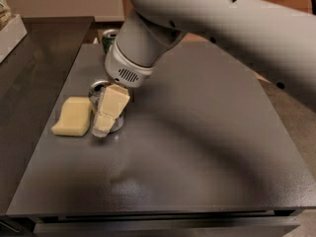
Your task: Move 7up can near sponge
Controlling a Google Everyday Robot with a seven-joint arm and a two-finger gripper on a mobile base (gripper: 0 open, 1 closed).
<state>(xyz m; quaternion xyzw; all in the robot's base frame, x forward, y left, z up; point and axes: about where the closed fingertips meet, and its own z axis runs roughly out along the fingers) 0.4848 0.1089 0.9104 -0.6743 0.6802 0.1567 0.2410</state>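
Silver 7up can [98,90] stands just beside the pale yellow sponge [73,116], gripper [105,118] at it

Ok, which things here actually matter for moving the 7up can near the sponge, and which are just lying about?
Part of the job:
7up can, standing right beside the sponge
sponge
end effector, down at the 7up can

Just lying about:
green can, near the far edge of the table
white box, off to the far left
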